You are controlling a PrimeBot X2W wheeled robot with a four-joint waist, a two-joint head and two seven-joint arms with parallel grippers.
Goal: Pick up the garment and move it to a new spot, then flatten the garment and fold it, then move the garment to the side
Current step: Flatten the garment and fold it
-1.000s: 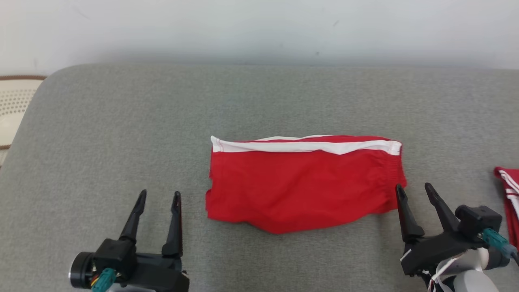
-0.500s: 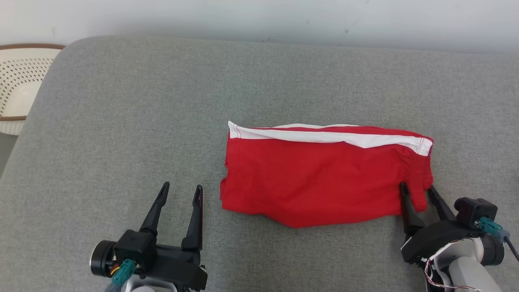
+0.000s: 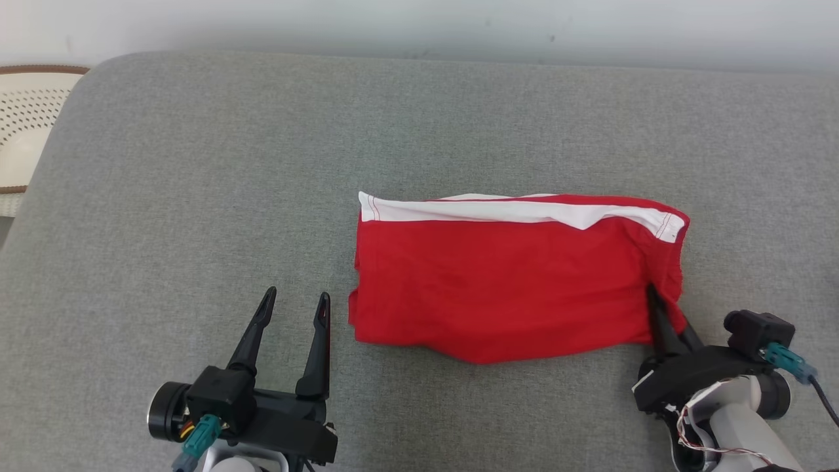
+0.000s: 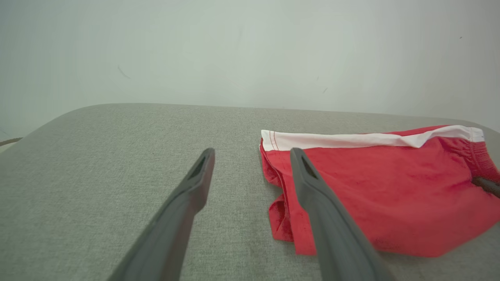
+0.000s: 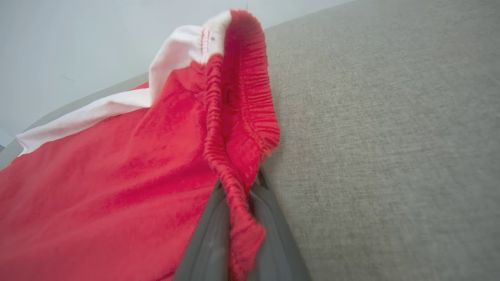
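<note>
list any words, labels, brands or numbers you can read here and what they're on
None: no word, label, brand, number or sign can be read.
The red garment shows plain cloth, a white band and stitching, no tag in sight.
The left hand, right hand, grey cushion and perforated basket bear no visible print.

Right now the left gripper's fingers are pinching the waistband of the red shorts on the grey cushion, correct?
No, it is the right gripper whose fingers pinch the waistband of the red shorts on the grey cushion; the right wrist view shows the elastic squeezed between them. The left gripper stands open, clear of the cloth.
</note>
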